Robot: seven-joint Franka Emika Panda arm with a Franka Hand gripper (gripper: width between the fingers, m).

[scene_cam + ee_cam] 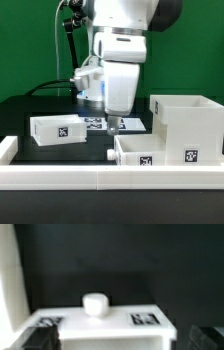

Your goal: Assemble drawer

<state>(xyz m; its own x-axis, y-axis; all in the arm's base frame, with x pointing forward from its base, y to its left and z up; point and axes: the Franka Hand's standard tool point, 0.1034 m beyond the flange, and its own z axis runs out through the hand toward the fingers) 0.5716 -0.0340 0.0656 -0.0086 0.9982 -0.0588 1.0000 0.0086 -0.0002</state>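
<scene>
The drawer parts are white plastic with black-and-white tags. The tall boxy casing (pixel 186 122) stands at the exterior view's right. One small open-topped tray (pixel 60 128) lies at the left. A second tray (pixel 150 150) sits at the left of the casing. My gripper (pixel 115 128) hangs just above this tray's far left corner. In the wrist view that tray (pixel 100 322) shows a white knob (pixel 95 304) and two tags. My gripper (pixel 120 339) is open, with a dark finger (pixel 40 339) on each side of the tray. It holds nothing.
The long low white rail (pixel 90 176) runs along the front of the black table. The marker board (pixel 95 122) lies flat behind my gripper. A white strip (pixel 10 280) runs along one edge of the wrist view. Cables hang behind the arm.
</scene>
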